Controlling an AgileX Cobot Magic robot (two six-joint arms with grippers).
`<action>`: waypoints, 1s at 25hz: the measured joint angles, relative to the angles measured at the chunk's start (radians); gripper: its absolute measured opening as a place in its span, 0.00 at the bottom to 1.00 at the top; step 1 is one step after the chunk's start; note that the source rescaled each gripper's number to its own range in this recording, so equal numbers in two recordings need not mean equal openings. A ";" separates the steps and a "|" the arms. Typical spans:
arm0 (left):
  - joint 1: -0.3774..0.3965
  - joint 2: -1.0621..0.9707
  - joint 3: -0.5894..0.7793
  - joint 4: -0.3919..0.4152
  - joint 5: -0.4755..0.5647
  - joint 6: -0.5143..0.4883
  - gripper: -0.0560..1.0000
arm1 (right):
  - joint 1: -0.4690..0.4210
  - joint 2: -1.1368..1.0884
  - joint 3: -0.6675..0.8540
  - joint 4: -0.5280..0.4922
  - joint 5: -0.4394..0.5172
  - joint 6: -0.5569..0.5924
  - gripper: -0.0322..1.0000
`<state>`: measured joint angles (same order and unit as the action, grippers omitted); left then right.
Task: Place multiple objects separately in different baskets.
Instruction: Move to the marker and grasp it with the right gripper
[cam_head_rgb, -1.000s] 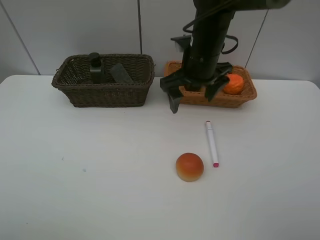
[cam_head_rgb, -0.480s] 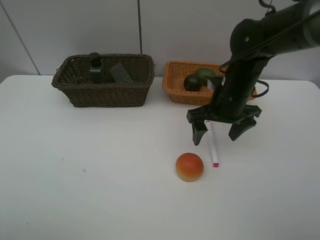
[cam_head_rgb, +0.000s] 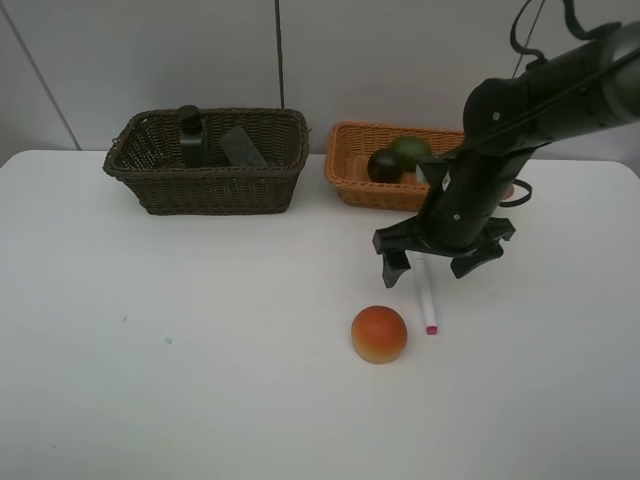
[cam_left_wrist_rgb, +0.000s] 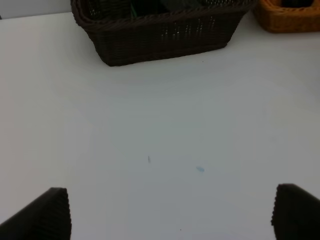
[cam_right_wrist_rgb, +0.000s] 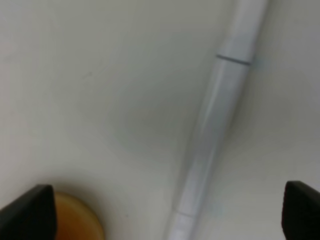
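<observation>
Exterior high: right end effector (cam_head_rgb: 427, 268) is spread wide and empty, straddling the upper part of the white marker (cam_head_rgb: 428, 300), which lies on the surface (cam_head_rgb: 200, 350) near the peach (cam_head_rgb: 379, 333).
Left wrist: left end effector (cam_left_wrist_rgb: 172, 215) is wide open and empty, facing the dark basket (cam_left_wrist_rgb: 160, 35).
Right wrist: the white marker runs between the fingers. It is probably light, stiff, smooth and apt to roll, so pinch mid-barrel, across its width.

At the tabletop's (cam_head_rgb: 200, 350) back, left basket (cam_head_rgb: 205, 185) holds bottle (cam_head_rgb: 191, 137) and eraser (cam_head_rgb: 243, 147), right basket (cam_head_rgb: 350, 185) three fruits (cam_head_rgb: 384, 165). Up front, marker (cam_head_rgb: 429, 302) lies just right of peach (cam_head_rgb: 379, 333), under the right gripper (cam_head_rgb: 428, 270).
</observation>
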<state>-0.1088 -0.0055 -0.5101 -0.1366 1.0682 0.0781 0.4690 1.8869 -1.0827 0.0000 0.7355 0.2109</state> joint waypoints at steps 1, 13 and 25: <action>0.000 0.000 0.000 0.000 0.000 0.000 0.98 | 0.000 0.013 0.000 -0.008 -0.008 0.003 1.00; 0.000 0.000 0.000 0.000 0.000 0.000 0.98 | 0.000 0.132 0.000 -0.044 -0.129 0.003 1.00; 0.000 0.000 0.000 0.000 0.000 0.000 0.98 | -0.007 0.150 -0.011 -0.080 -0.131 -0.001 0.28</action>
<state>-0.1088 -0.0055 -0.5101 -0.1366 1.0682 0.0781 0.4616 2.0366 -1.0935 -0.0803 0.6042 0.2103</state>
